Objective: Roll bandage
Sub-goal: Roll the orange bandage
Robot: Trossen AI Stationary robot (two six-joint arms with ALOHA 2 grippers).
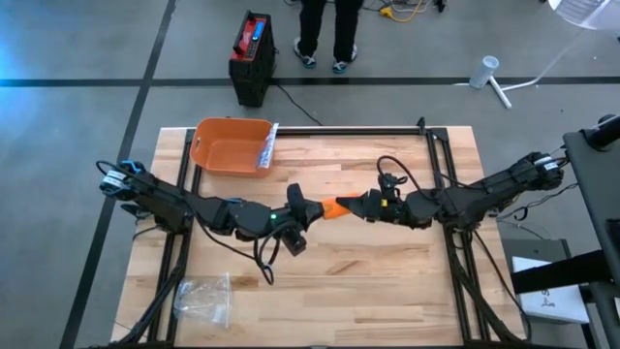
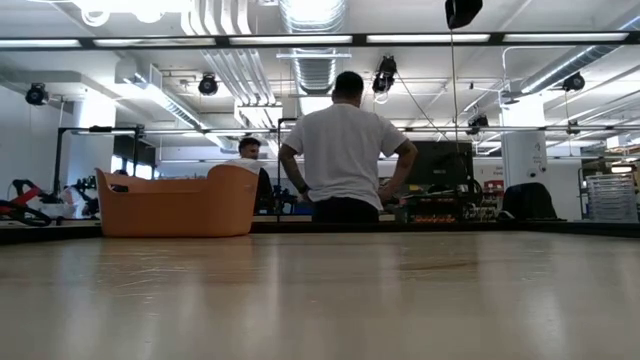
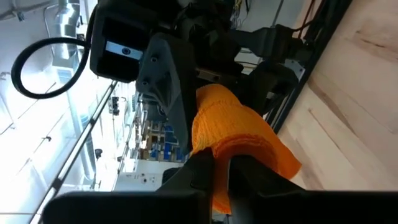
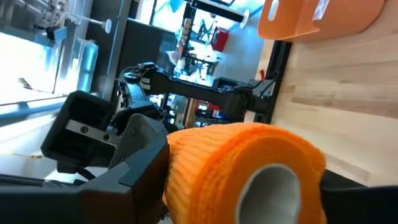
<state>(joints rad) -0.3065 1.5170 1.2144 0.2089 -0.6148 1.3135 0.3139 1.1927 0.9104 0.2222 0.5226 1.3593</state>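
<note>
Wooden table (image 1: 368,281) on a dark frame, concrete floor around it; workshop beyond, with a person in a white shirt (image 2: 343,150) standing back to the table. Orange tub (image 1: 231,145) near the far edge, a small packet (image 1: 267,147) leaning on its rim. Clear plastic bag (image 1: 203,297) at the near left corner. Black and red case (image 1: 251,56) on the floor past the table.

Both arms raised above the table's middle, meeting tip to tip. Orange bandage (image 1: 333,207) held in the air between them. Left gripper (image 3: 221,171) pinched tight on the loose bandage strip, fingers nearly together. Right gripper (image 1: 364,206) spread wide around the bandage roll (image 4: 249,171), one finger on either side, hollow core facing the wrist camera.
</note>
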